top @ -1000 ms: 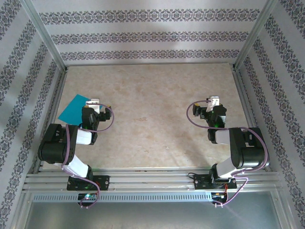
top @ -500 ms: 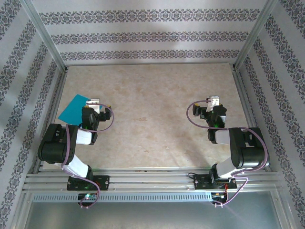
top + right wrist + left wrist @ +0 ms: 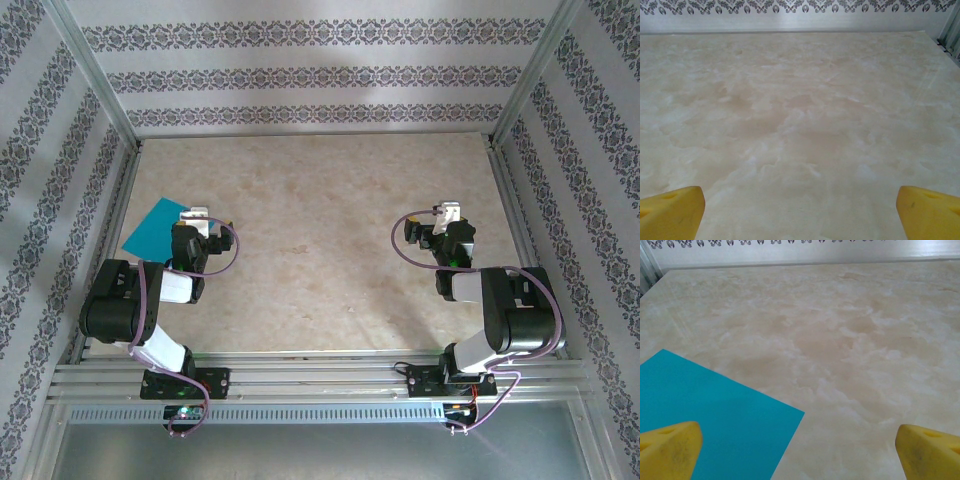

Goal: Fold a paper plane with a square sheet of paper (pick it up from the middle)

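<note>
Nothing moved, square sheet of paper (image 3: 150,230) flat beside left gripper (image 3: 195,214)

The square sheet of paper (image 3: 715,420) is cut off lower left.

Sheet (image 3: 152,228), teal: 1.
Arms: 2 (left arm (image 3: 130,305), right arm (image 3: 505,310)).
Grippers: 2 (left gripper (image 3: 799,452), right gripper (image 3: 800,212)).
Yellow fingers (image 3: 667,452): 4, two per gripper.
Table (image 3: 320,250): 1.
</note>
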You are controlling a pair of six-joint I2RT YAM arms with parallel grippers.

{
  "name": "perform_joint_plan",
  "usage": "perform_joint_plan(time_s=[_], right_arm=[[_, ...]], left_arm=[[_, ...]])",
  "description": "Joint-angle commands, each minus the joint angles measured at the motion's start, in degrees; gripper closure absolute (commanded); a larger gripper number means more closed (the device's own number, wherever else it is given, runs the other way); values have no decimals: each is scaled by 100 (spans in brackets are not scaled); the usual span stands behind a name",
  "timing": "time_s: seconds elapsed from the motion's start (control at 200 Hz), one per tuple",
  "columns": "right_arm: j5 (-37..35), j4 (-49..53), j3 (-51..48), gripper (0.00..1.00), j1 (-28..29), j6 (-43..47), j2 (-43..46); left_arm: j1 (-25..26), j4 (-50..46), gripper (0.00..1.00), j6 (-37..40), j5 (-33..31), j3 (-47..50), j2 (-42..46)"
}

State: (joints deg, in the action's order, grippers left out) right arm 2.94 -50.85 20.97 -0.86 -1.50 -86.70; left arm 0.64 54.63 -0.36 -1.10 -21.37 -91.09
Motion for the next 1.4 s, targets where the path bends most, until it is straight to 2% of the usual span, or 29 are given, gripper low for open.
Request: perform_joint_plan(time_s=[0.0,0.08,0.23,0.295,0.35,0.4,0.45,0.55,0.62,0.719,0.859,1.034,1.154,1.394], right_arm=[[43,-122,86,2,51,-19,189],[-34,617,252,2,90,27,649],[-817,1759,707,2,566,147,1313],[-1098,2170,977,2,697,-426,1499],[-1181,3026,1408,2,714,-1182,1612],[-866,3974,1889,2,705,-1650,1632],[-407,4487,2243,2,712,-1881,1543],[339,4580,2435,2,722,-2492,1339],[839,4664,2599,2,735,-2757,1171],[1232,5045,2902,2,727,-3079,886],[1779,5250,3091,2,729,-3295,490],[1567,5875,3407,2,945,-3336,80],[1314,6060,3557,2,1217,-3252,-103],[1258,6169,3839,2,1588,-3311,-480]], left_arm=[[-29,219,1,9,-127,43,51],[-29,63,1,-48,-265,130,429],[-29,-1284,1,-221,-702,-175,1414],[-29,-2008,1,-577,-966,-451,1772],[-29,-2541,1,-824,-1057,-688,1971],[-30,-3178,1,-1299,-1146,-980,2075],[-42,-3915,1,-1723,-1172,-1349,2064],[-137,-4963,1,-2045,-827,-1964,1755],[-310,-4941,1,-2278,-604,-2016,1480],[-724,-5042,1,-2739,56,-2122,1090],[-1051,-5860,1,-3029,408,-2702,399],[-1371,-7165,0,-3353,581,-3713,-521],[-1420,-7452,2,-3363,698,-4174,-980],[-1421,-8020,7,-3225,1011,-5190,-1915]])
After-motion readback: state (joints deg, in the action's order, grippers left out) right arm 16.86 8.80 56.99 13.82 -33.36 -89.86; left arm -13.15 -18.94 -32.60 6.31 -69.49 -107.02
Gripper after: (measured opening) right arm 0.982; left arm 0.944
